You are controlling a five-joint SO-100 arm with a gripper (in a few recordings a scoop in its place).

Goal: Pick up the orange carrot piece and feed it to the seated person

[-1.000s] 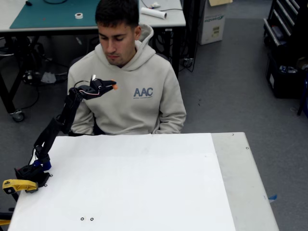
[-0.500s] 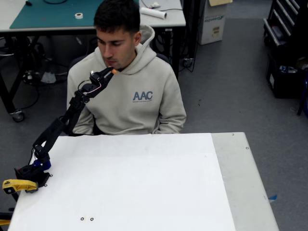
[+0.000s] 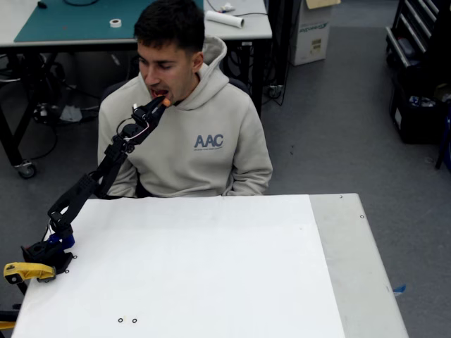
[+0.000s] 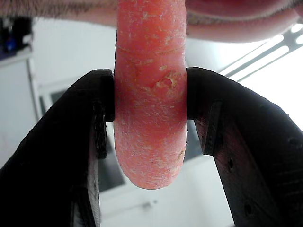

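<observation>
The orange carrot piece [image 3: 166, 102] sits clamped between the black fingers of my gripper [image 3: 161, 105], which is shut on it. In the wrist view the carrot piece [image 4: 150, 94] stands upright between the two fingers [image 4: 71, 142], its upper end at the person's lips [image 4: 227, 19]. The seated person [image 3: 190, 134], in a beige hoodie with blue lettering, sits behind the table with the mouth open. The carrot's tip is right at that mouth. My arm [image 3: 91, 183] reaches up from the table's left edge.
The white table [image 3: 211, 267] lies in front of the person. A yellow clamp [image 3: 25, 271] holds my base at the table's left edge. Behind the person stands another table with a green mat [image 3: 77, 21].
My gripper rose with the carrot from chest height up to the person's mouth. The person leaned the head forward and opened the mouth.
</observation>
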